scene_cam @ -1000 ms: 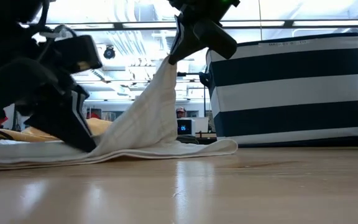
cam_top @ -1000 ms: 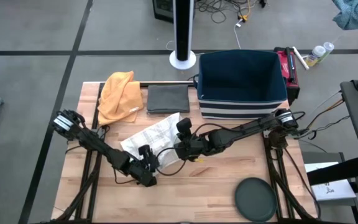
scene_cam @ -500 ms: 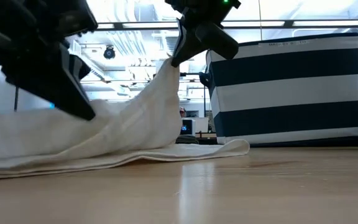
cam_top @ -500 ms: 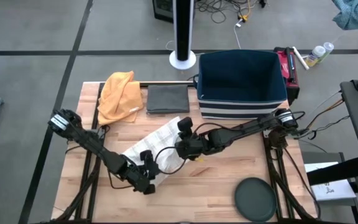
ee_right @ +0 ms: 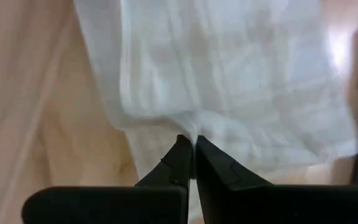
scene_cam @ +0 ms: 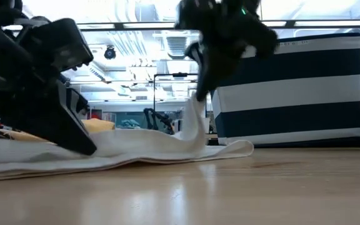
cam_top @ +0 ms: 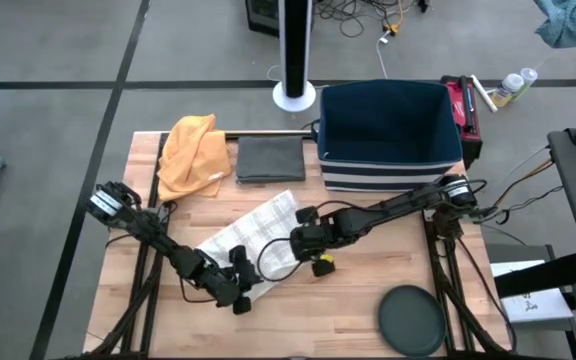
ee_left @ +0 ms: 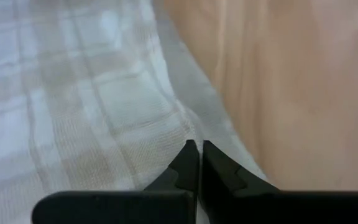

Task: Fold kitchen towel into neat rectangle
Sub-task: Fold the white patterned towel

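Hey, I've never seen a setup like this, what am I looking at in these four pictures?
Two dark robot arms work at a wooden table. One picture looks straight down, one looks level across the tabletop, and two come from cameras on the arms' wrists. Each arm ends in a two-finger pinching tool. The left tool and the right tool are both shut on a white checked kitchen towel, pinching its edges to fold it. Also on the table: an orange cloth, a folded grey cloth, a striped navy bin and a dark round disc.
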Motion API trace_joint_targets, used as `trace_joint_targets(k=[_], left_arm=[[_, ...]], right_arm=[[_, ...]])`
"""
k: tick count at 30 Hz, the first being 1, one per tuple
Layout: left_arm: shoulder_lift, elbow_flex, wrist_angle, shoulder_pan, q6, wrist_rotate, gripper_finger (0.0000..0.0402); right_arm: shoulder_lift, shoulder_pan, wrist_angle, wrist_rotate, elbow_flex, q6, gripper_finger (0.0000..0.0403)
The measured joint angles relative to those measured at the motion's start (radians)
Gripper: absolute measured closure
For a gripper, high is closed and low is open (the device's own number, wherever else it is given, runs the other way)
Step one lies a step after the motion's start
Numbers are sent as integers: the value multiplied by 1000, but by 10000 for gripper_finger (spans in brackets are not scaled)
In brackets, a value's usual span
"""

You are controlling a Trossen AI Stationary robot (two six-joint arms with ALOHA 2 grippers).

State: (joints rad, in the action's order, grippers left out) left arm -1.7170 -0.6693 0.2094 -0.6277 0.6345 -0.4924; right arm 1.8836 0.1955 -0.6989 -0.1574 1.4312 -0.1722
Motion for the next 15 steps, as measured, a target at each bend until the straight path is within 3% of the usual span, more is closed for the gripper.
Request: trace_joint_targets(k=[7,15], left_arm=[[1,-57,10,-11,-60,34,399],[2,-70,17,-10,-79,31,399]], right_arm=[[5,-30,-6,-77,-105,30,394],[4,-50,1,-69,-129,71,394]])
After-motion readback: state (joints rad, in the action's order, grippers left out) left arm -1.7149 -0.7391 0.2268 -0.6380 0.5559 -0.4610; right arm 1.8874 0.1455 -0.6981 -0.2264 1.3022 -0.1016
